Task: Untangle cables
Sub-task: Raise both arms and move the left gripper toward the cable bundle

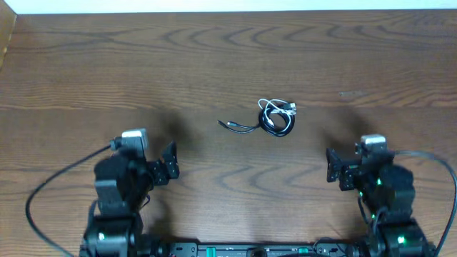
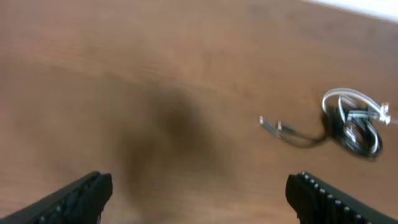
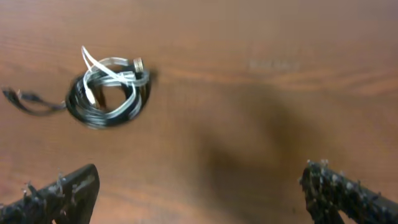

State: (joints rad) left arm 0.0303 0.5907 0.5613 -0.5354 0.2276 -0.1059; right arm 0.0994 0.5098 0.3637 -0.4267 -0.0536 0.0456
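My left gripper (image 1: 171, 163) and my right gripper (image 1: 331, 165) are both spread wide and hold nothing; they sit at the near side of the table (image 1: 214, 50), well apart. The black cable (image 1: 275, 128) and the white cable (image 1: 273, 106) lie in one little bundle farther out, between my arms; the white one loops over the black ring; a black tail sticks out to the left. I think the job is not started yet; next I should reach out, pinch one thin cable, and pull gently.
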